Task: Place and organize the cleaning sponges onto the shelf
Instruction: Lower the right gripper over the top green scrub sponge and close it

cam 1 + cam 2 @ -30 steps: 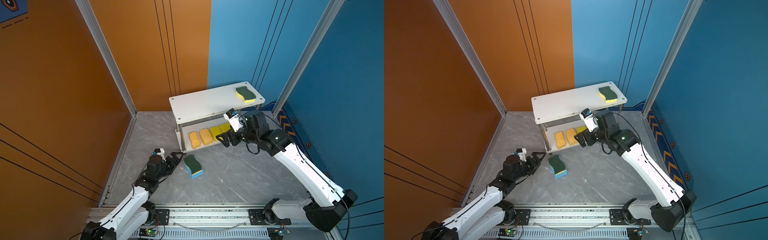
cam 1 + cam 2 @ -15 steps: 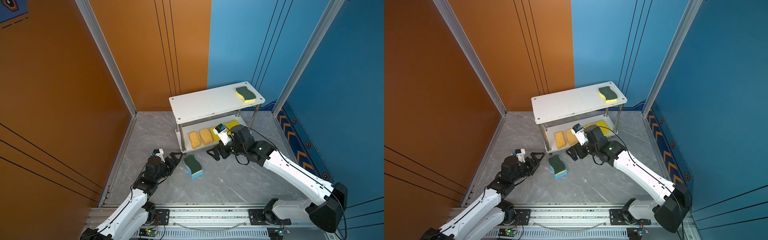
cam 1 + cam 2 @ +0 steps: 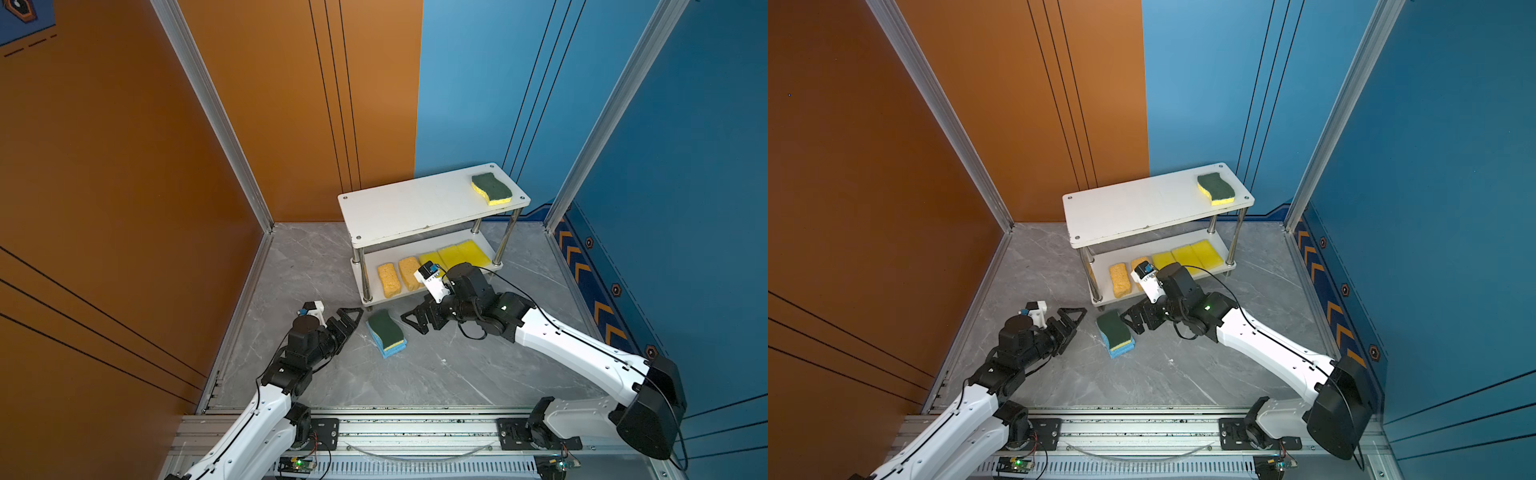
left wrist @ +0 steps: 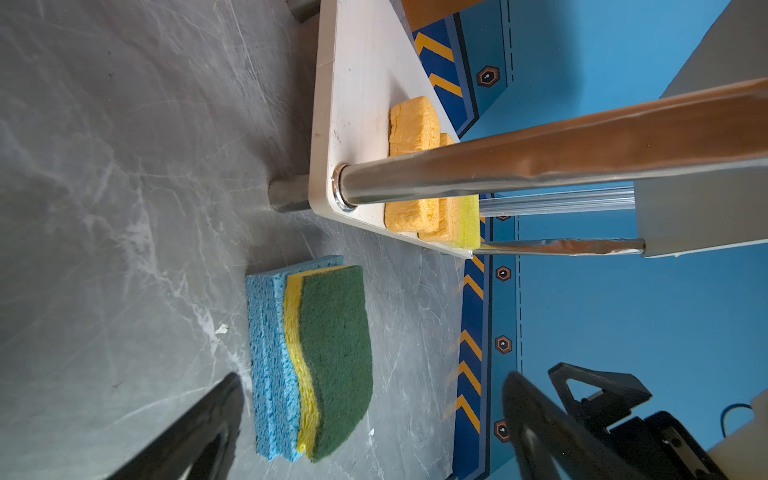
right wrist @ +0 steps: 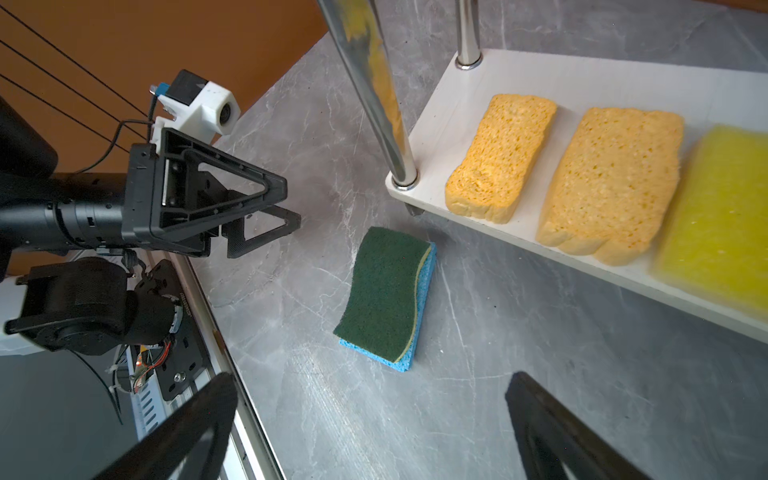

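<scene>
On the grey floor in front of the shelf (image 3: pixel 415 208) lies a stack of cleaning sponges (image 3: pixel 386 332) (image 3: pixel 1115 332): a green-topped yellow one (image 4: pixel 332 353) (image 5: pixel 384 286) on light blue (image 4: pixel 266 353). My left gripper (image 3: pixel 353 322) (image 3: pixel 1079 322) (image 4: pixel 370 399) stands open just left of the stack, holding nothing. From the right, my right gripper (image 3: pixel 411 325) (image 3: pixel 1131 323) (image 5: pixel 372 392) faces the stack, open and empty. Another green-topped sponge (image 3: pixel 491 189) sits on the top board's right end. Two orange sponges (image 3: pixel 390 279) (image 5: pixel 503 158) and yellow ones (image 3: pixel 457 253) lie on the lower board.
Chrome posts (image 5: pixel 374 91) (image 4: pixel 540 162) rise at the shelf's corners, close to both grippers. Orange and blue walls enclose the floor on three sides. The aluminium rail (image 3: pixel 395 432) with the arm bases runs along the front edge.
My right arm has come down and forward from the shelf's lower board to well above the floor beside the stack. My left gripper has drawn back slightly from the stack.
</scene>
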Action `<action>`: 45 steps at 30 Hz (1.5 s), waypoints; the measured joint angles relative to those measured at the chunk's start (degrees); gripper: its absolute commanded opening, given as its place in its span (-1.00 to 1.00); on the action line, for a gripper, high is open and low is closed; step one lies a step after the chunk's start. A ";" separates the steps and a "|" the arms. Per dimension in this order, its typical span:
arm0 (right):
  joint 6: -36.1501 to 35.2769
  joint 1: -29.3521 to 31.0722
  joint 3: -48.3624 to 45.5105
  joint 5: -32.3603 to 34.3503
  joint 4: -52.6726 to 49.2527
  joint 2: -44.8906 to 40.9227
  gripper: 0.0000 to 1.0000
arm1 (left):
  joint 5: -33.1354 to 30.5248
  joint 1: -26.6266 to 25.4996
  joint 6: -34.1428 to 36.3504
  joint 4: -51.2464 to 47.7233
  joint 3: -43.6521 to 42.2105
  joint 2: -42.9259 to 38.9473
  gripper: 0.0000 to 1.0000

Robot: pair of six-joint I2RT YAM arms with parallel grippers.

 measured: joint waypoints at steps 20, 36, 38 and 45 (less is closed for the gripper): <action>4.15 8.13 1.38 9.55 1.31 16.24 0.94 | 0.09 0.81 0.00 -1.16 -2.82 -2.38 0.95; 4.61 10.73 6.73 14.25 1.01 25.24 0.81 | 0.07 1.86 -0.31 -5.70 -5.51 -11.98 0.95; 4.63 10.84 7.23 14.60 1.01 26.01 0.80 | 0.07 2.08 -0.44 -6.43 -5.81 -12.66 0.95; 4.59 11.04 9.09 15.28 0.66 28.11 0.72 | 0.07 2.25 -0.63 -7.21 -6.21 -13.22 0.95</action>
